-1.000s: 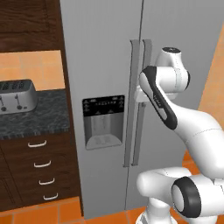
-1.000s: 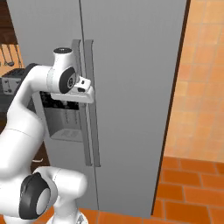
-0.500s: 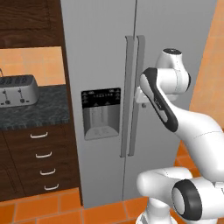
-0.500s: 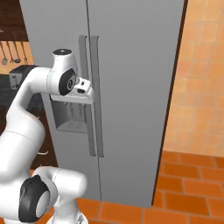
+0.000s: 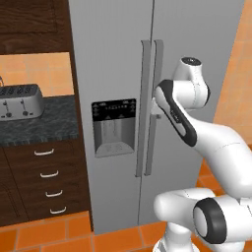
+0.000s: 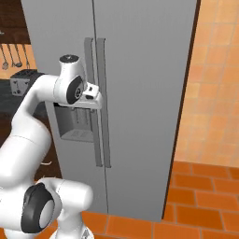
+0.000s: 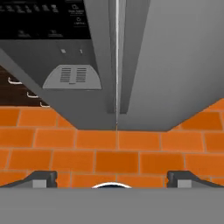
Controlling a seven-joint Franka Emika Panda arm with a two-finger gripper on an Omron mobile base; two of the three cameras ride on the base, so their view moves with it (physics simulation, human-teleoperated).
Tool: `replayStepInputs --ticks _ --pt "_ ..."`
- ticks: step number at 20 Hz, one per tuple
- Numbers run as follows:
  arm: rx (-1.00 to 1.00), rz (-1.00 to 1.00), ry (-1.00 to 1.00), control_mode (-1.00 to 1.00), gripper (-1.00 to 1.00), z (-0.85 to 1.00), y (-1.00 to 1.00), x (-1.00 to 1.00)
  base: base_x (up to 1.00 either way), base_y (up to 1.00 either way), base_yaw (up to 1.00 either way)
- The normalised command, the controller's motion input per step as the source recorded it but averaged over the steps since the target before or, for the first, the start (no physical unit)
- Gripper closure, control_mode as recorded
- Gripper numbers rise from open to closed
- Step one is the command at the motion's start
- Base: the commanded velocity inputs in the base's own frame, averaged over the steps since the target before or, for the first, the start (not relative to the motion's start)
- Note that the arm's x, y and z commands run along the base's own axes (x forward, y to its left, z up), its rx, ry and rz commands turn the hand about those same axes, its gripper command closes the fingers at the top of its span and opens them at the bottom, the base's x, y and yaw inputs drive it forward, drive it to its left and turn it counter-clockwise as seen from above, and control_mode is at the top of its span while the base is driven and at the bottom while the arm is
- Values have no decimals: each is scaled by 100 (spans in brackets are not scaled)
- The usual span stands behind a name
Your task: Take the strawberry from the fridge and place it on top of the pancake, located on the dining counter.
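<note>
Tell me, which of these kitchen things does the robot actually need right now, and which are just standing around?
Needed for the job:
- the fridge, both doors shut
- its long handles at the middle seam
- the gripper, fingers spread wide, holding nothing

Just standing around:
- the toaster on the black counter
- the drawers below it
- the utensils hanging on the wall

Silver toaster (image 5: pixel 19 102) on black speckled countertop (image 5: pixel 42 125), left of frame. Dark wood drawers (image 5: pixel 47 179) below, pale curved handles. Utensils (image 6: pixel 11 55) hang on orange wall. Orange tile floor (image 7: pixel 109 151).
</note>
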Motion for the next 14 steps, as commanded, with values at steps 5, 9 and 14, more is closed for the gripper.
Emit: replayStepInputs --ticks 5,9,14 --pt "0 3 -27 -100 -100 -20 -14 74 0 0 0" --pt "2 0 -11 -100 -100 -1 -11 75 0 0 0" --pt "4 0 -8 -100 -100 -1 -18 75 0 0 0"
